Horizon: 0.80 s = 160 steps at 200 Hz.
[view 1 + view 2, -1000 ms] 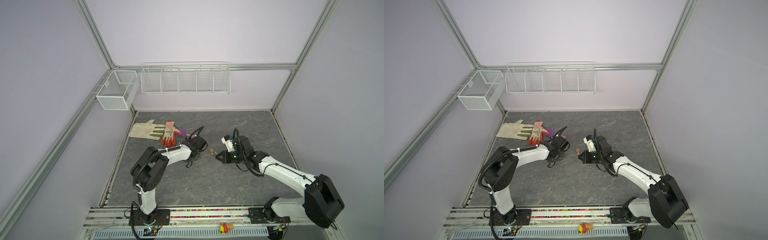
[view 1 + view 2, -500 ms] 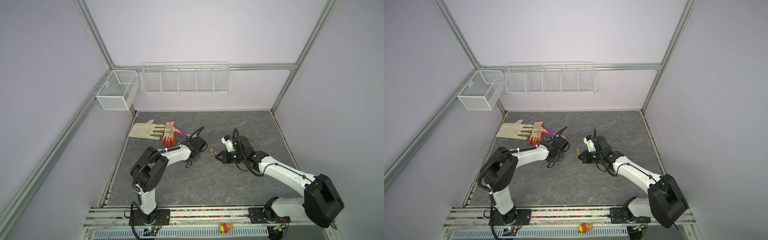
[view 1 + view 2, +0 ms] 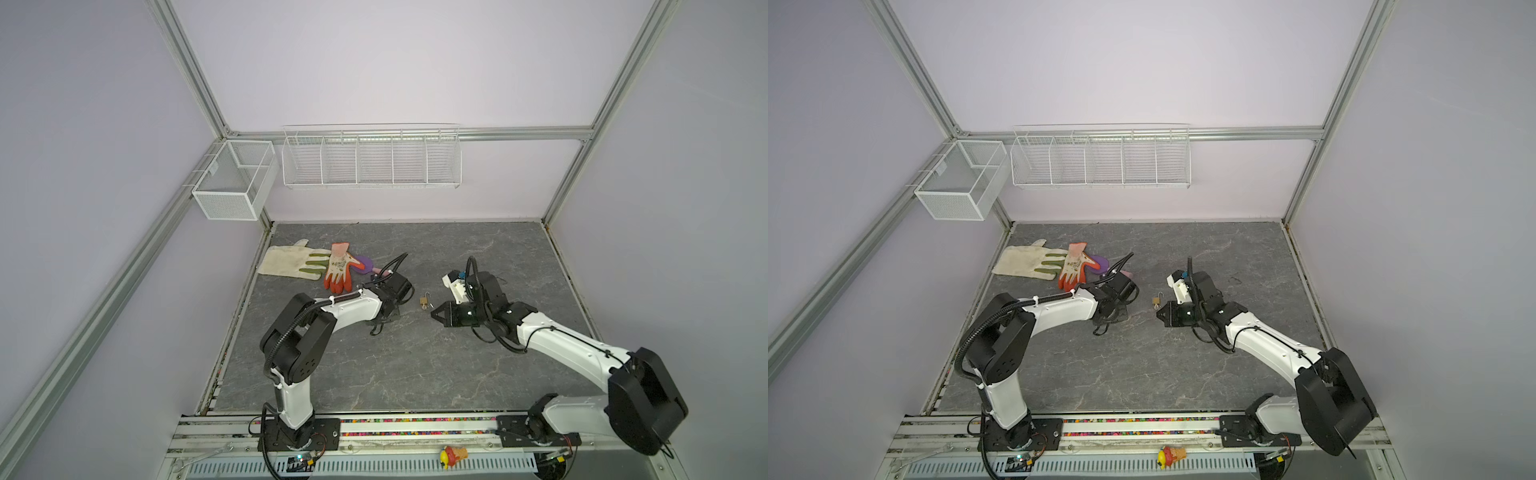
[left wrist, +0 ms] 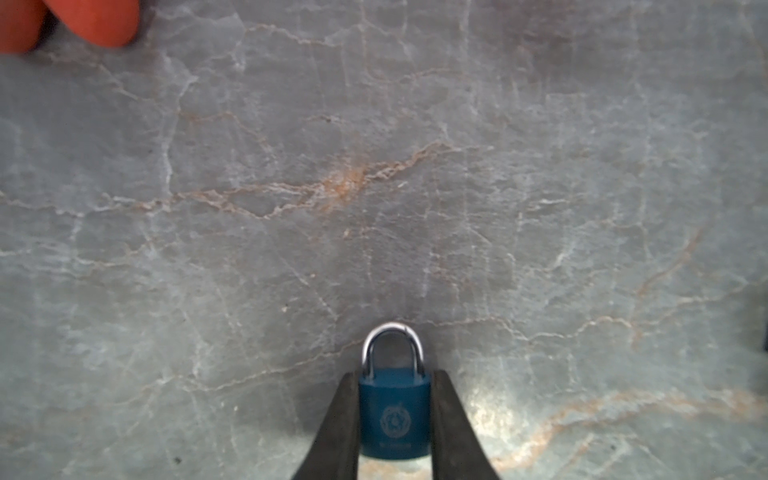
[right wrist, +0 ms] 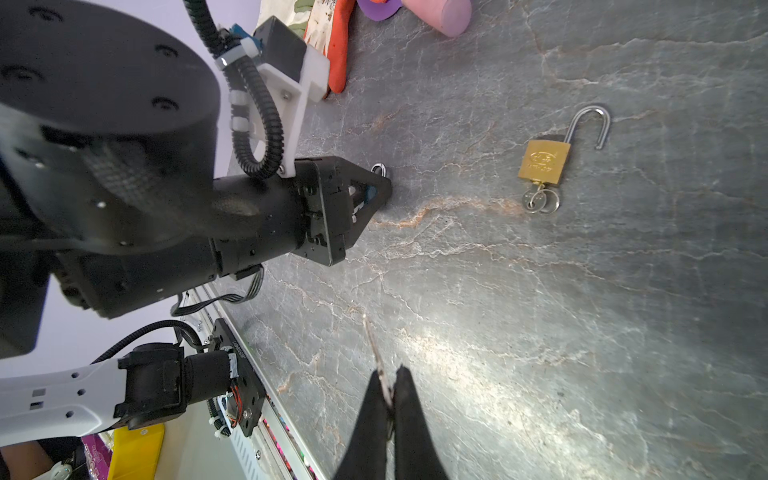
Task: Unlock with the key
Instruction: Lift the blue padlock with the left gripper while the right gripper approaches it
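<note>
The grey marbled table (image 3: pixel 395 365) fills the lower middle of both top views. A long wire basket (image 3: pixel 371 156) hangs on the back wall above it, and a mesh box basket (image 3: pixel 232 183) sits at the upper left.

The left arm (image 3: pixel 353 309) reaches in from the lower left and the right arm (image 3: pixel 561 340) from the lower right, so the two nearly face each other at mid-frame. A cream glove (image 3: pixel 286 262) and an orange glove (image 3: pixel 338 270) lie overlapping left of centre, with something purple (image 3: pixel 365 262) just beside them.

The left gripper (image 4: pixel 395 374) points down at the table. Its two fingers are pressed against the sides of a blue padlock (image 4: pixel 394 415), whose shackle is closed. The right gripper (image 5: pixel 390 372) is pinched together on a thin key (image 5: pixel 372 345), with the blade sticking out past its tips.

Between the two grippers, at the centre of the top views, a brass padlock (image 3: pixel 424 301) lies flat with its shackle swung open. A small bunch of keys (image 5: pixel 540 201) is at its keyhole end.
</note>
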Motion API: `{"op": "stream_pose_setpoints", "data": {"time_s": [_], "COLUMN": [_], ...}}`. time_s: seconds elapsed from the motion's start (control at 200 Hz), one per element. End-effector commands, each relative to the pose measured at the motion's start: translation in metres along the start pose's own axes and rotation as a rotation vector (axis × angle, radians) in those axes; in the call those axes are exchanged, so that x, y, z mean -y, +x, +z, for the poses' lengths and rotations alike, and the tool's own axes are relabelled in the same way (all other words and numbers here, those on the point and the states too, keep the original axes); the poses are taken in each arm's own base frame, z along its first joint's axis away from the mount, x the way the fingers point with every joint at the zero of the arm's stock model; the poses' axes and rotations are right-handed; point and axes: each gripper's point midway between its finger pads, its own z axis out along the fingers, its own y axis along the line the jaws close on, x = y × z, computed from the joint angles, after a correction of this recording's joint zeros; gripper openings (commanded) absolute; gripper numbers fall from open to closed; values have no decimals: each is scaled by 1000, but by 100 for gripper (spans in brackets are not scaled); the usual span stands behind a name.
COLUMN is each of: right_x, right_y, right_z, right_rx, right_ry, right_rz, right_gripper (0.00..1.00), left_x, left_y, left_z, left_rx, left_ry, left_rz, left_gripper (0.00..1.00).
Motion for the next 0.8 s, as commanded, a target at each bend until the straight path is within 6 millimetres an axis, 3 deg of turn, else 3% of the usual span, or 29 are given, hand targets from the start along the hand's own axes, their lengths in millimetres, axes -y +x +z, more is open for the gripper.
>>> {"op": "stream_pose_setpoints", "data": {"time_s": [0.0, 0.1, 0.47, 0.795], "right_x": [-4, -5, -9, -8], "right_y": [-7, -7, -11, -8], "right_z": [1, 0, -8, -12], "right_rx": [18, 20, 51, 87], "right_ry": [-4, -4, -12, 3], "right_rz": [-10, -9, 11, 79], "right_gripper": [6, 6, 6, 6], "left_x": [-17, -16, -5, 7], "left_y": [30, 24, 2, -33], "left_z": [7, 1, -29, -101], "left_rx": [-114, -95, -26, 97], "left_ry": [-55, -47, 26, 193], "left_rz": [35, 33, 1, -104], "left_gripper": [11, 0, 0, 0]}}
